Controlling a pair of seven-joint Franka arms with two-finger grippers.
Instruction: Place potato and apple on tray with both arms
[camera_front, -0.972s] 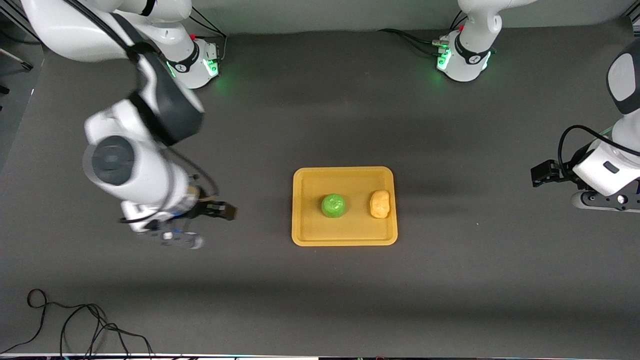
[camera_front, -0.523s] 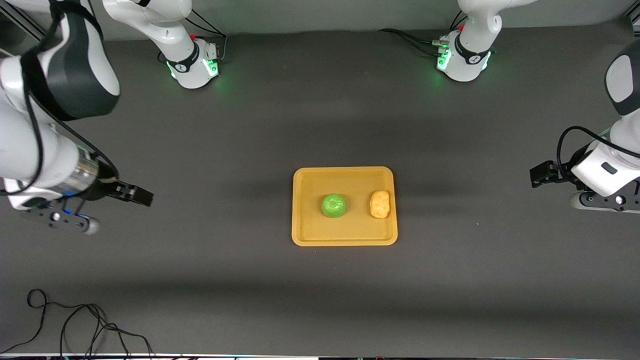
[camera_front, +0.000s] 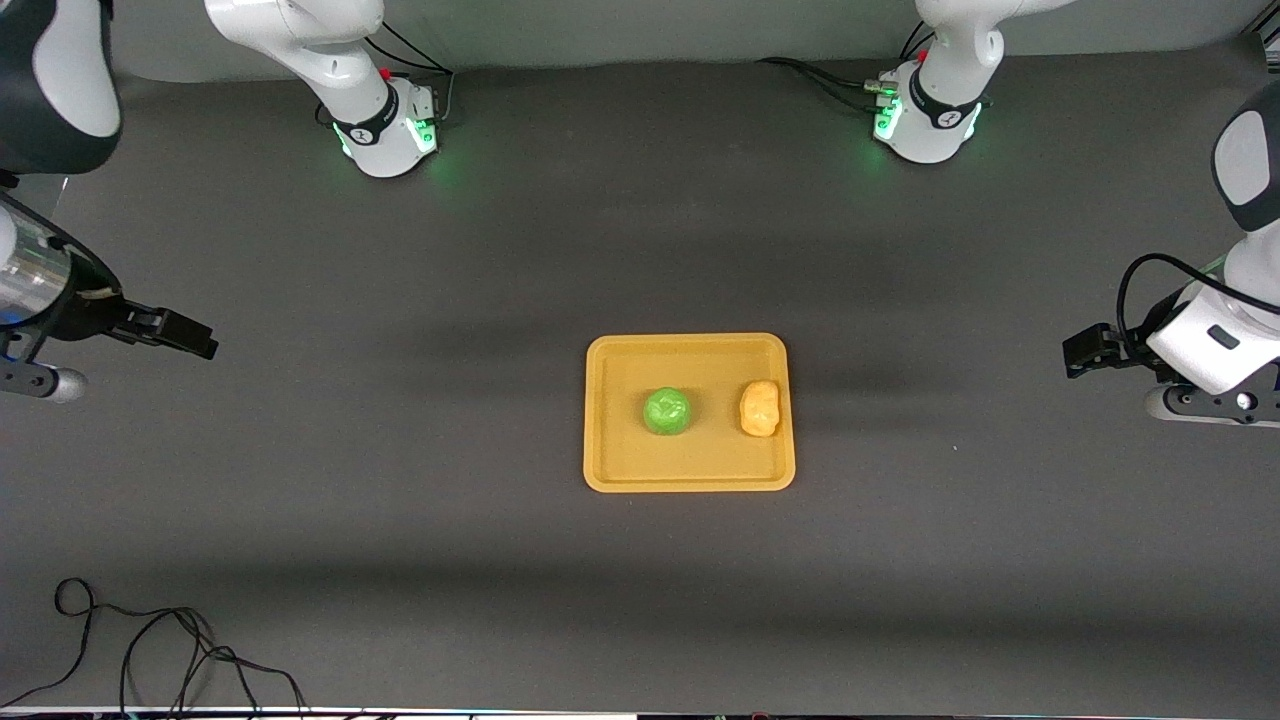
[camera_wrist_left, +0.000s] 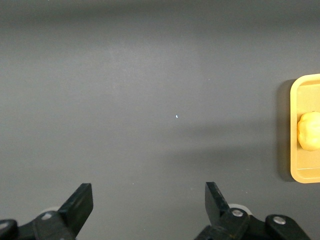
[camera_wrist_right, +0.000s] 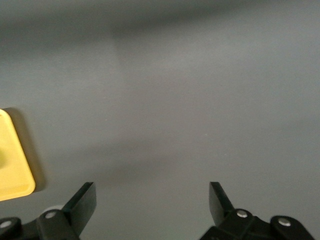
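Note:
The yellow-orange tray (camera_front: 620, 470) lies mid-table. The green apple (camera_front: 667, 411) sits on it near its middle. The yellow-tan potato (camera_front: 760, 408) sits on it beside the apple, toward the left arm's end. My right gripper (camera_front: 185, 337) is open and empty over bare table at the right arm's end, well away from the tray. My left gripper (camera_front: 1082, 352) is open and empty over bare table at the left arm's end. The left wrist view shows the tray's edge (camera_wrist_left: 295, 172) with the potato (camera_wrist_left: 310, 131). The right wrist view shows a tray corner (camera_wrist_right: 14, 175).
A black cable (camera_front: 150, 650) lies coiled on the table near the front camera at the right arm's end. The two arm bases (camera_front: 385, 125) (camera_front: 925, 120) stand at the table's edge farthest from the front camera.
My right arm has swung away from the tray to its end of the table, gripper empty. The left arm has barely moved. Apple and potato stay on the tray.

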